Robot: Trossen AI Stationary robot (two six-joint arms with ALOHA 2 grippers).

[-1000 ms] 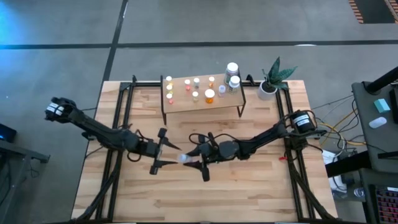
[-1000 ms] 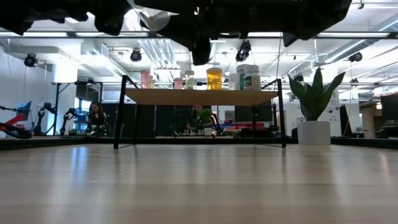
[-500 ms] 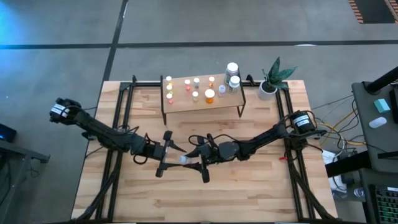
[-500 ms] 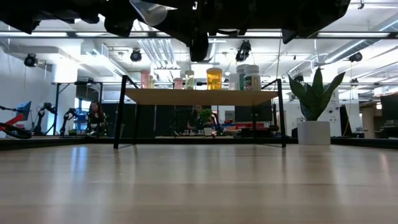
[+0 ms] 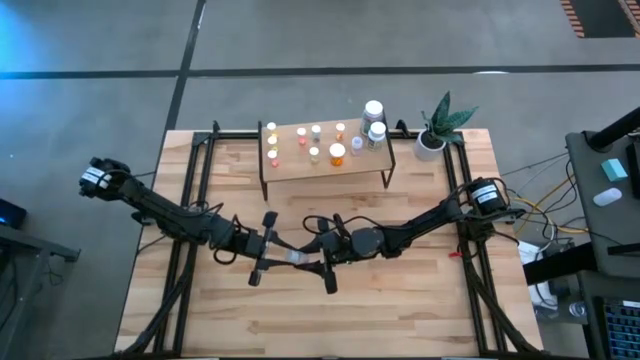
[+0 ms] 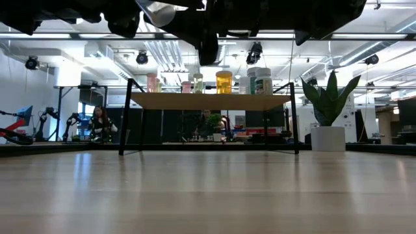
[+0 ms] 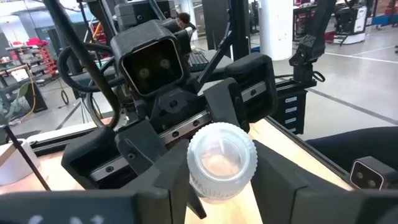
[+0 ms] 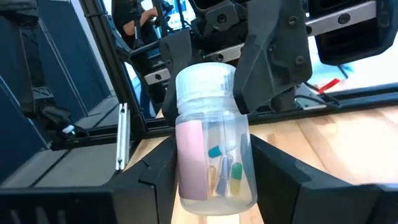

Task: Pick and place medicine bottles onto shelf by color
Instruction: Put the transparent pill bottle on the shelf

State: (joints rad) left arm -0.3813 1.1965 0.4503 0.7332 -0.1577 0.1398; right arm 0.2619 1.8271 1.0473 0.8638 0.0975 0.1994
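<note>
- Left gripper [image 5: 277, 253] was raised over the middle of the table [image 5: 400, 300], pointing toward the other arm, fingers drawn in around the white-capped end of the clear bottle [image 8: 214, 155]; from the right wrist view they looked to be touching the cap on both sides
- Clear bottle lay roughly level in the air between the 2 grippers, well clear of the tabletop, pink label and a few coloured capsules visible inside
- Right gripper [image 5: 313, 258] met it from the opposite side, partly closed and clamped on the bottle's body
- Judged a mid-air handover, with both arms gripping the same bottle
- Shelf [image 5: 300, 166] stood near the table's back edge, well apart from the handover, already carrying small bottles [image 5: 337, 152] in rows plus 2 larger white-capped ones at its right end
- Risk 1: if the right gripper let go before the left had a firm seat on the smooth cap, the bottle could slip and drop to the table
- Risk 2: if either arm pulled away while both were clamped, the bottle could twist in the grip or be wrenched free
- Risk 3: held by the cap end alone, the bottle might sag on the way to the shelf and knock its neighbours when set down
</note>
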